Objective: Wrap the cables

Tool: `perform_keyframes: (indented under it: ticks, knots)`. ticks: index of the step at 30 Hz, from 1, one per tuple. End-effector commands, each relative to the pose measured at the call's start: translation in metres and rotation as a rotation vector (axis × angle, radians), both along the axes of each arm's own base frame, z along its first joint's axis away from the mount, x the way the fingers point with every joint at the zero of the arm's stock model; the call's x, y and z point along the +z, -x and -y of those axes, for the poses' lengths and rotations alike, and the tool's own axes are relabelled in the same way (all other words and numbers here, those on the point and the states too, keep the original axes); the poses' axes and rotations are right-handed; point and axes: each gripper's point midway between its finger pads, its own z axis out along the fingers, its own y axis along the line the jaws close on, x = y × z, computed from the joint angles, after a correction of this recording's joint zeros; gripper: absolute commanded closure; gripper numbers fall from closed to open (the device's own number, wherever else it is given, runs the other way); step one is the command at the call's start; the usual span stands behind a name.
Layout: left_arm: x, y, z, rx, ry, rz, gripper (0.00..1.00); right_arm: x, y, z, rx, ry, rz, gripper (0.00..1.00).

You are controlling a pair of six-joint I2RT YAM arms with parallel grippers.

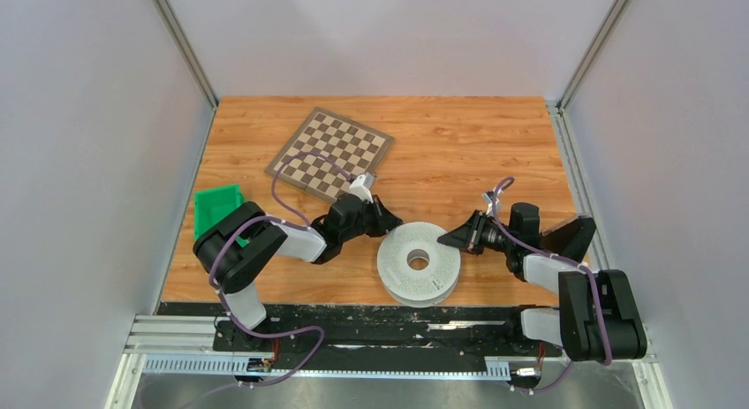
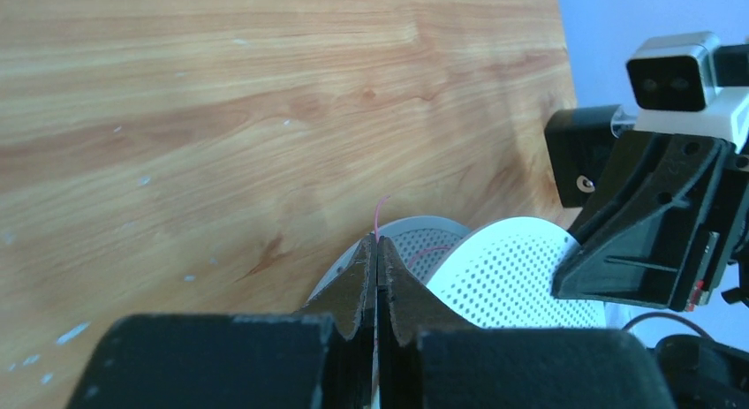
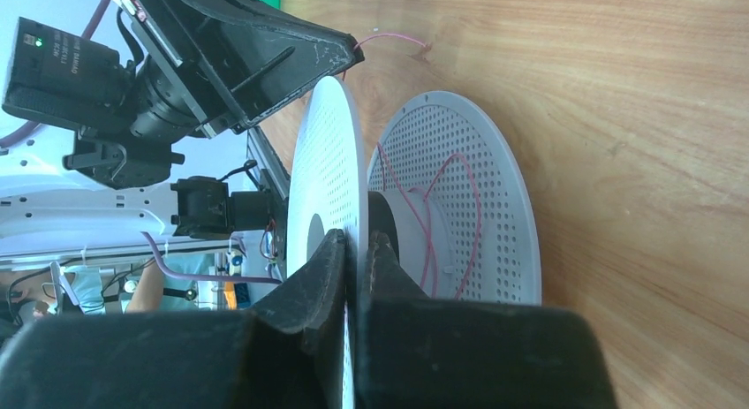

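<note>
Top view: white perforated spool (image 1: pixel 419 262) lies flat on the desk (image 1: pixel 459 153), near the front edge, between my two arms. My left pincer (image 1: pixel 389 222) comes in at its back rim, left of centre; my right pincer (image 1: pixel 444 239) at its back rim, right of centre.

Left pincer (image 2: pixel 377 250), own camera: fingers pressed together, no gap visible. A thin pink cable (image 2: pixel 380 216) comes out from between the tips. So: clamped on the pink cable. The tips sit just above the spool's rim (image 2: pixel 512 276).

Right pincer (image 3: pixel 356 246), own camera: the edge of the spool's upper flange (image 3: pixel 329 162) runs between the two fingers, one finger on each face. So: clamped on that flange. Lower flange (image 3: pixel 495 206) rests on the desk.

Pink cable (image 3: pixel 442 215), right wrist view: a few loose loops around the dark hub between the flanges. A free length also curls out of the left pincer's tip and lies over the desk (image 3: pixel 402 38). I cannot tell whether this free length joins the loops.

Elsewhere on the desk: chessboard (image 1: pixel 329 153) at far left, green bin (image 1: pixel 218 209) at the left edge. Both are well apart from the spool.
</note>
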Motion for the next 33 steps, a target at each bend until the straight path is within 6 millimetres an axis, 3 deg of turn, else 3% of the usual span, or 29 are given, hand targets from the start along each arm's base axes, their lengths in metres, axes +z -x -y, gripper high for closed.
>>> perform_keyframes:
  ticks: [1,6,14,22,26,33]
  knots:
    - [0.015,0.015,0.028,-0.187,0.032,0.088,1.0,-0.025,-0.011,0.012,-0.046,0.145,0.063,1.0]
    - [0.009,0.021,0.035,-0.246,0.036,0.08,1.0,-0.026,-0.012,0.013,-0.054,0.148,0.06,1.0]
    - [0.011,0.024,0.036,-0.312,-0.03,0.093,0.82,-0.026,-0.013,0.014,-0.062,0.159,0.057,1.0]
    - [0.014,0.016,0.029,-0.309,-0.09,0.101,0.74,-0.027,-0.014,0.015,-0.07,0.161,0.056,1.0]
    - [0.032,0.002,0.024,-0.288,-0.104,0.13,0.7,-0.029,-0.014,0.016,-0.078,0.168,0.048,1.0]
    - [0.096,-0.028,0.002,-0.209,-0.184,0.228,0.58,-0.032,-0.018,0.018,-0.086,0.18,0.03,0.98]
